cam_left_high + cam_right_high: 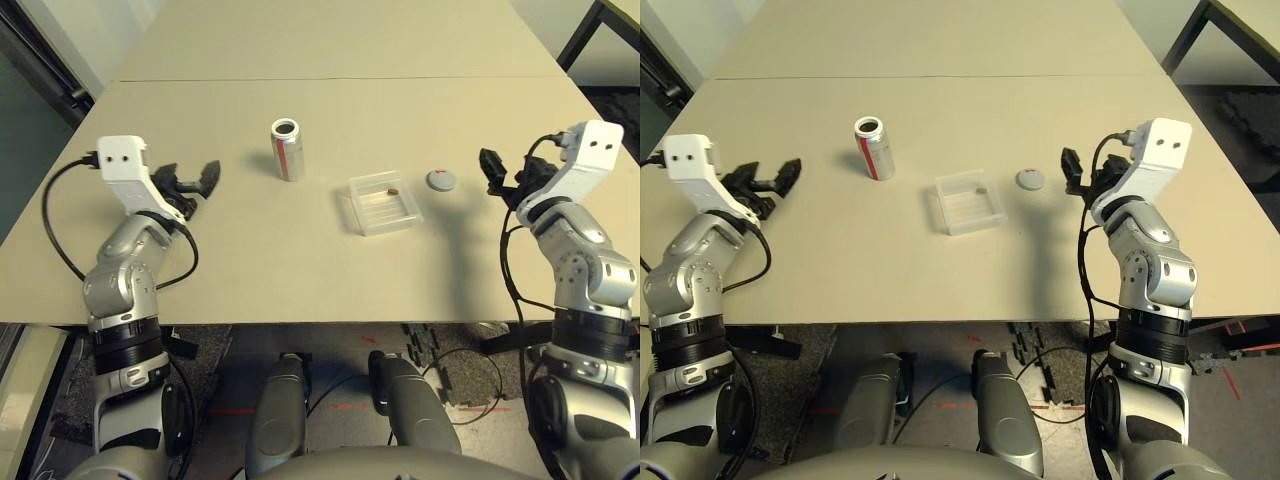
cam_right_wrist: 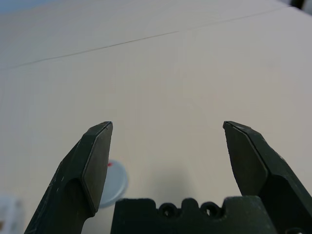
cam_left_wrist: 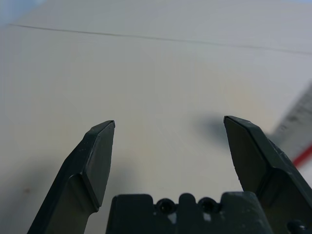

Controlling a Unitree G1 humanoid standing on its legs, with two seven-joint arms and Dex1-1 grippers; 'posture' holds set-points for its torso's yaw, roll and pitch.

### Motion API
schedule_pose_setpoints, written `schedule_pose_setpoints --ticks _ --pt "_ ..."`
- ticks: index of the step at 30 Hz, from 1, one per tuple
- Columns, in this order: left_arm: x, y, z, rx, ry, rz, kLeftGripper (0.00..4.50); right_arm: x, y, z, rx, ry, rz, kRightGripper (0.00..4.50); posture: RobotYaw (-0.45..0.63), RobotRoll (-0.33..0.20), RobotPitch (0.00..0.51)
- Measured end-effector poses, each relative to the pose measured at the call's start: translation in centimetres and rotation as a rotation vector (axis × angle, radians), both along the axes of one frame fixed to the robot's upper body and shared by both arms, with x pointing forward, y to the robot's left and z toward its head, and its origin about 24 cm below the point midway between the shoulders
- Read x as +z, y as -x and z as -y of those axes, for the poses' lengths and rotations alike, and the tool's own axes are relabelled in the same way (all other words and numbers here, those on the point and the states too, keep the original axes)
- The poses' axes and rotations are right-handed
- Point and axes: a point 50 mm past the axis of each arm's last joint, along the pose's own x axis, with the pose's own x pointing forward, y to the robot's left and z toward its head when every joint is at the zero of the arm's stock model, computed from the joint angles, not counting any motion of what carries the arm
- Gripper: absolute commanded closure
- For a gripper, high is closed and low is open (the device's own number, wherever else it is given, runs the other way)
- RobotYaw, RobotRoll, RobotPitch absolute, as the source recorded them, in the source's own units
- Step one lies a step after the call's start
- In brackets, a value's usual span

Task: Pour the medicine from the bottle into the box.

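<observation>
Left eye view: the small silver-grey cylindrical bottle with its red and white label [image 1: 287, 149] stands upright and uncapped, at ten o'clock from the shallow square clear-plastic box [image 1: 384, 203]. A tiny brownish medicine piece [image 1: 394, 188] lies in the box; the round grey cap [image 1: 441, 180] sits just beside it at two o'clock. Both the left gripper [image 1: 193, 181] and right gripper [image 1: 492, 170] hang spread and empty — well apart from everything. The pour looks done; I judge the next move calls only for recapping, if anything.
</observation>
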Motion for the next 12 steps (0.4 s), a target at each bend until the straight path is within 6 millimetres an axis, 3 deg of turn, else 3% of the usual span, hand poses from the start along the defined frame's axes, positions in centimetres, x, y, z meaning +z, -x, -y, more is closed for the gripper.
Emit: schedule_pose_setpoints --ticks 8,12 --pt "1.5 -0.9 -5.8 0.130 -0.056 0.068 0.01 -1.0 0.7 1.8 -0.138 0.001 -0.008 0.00 0.11 0.000 0.212" --pt "1.5 -1.2 -7.4 0.155 -0.081 0.093 0.01 -1.5 1.1 2.2 -0.164 0.003 -0.005 0.00 0.11 0.000 0.220"
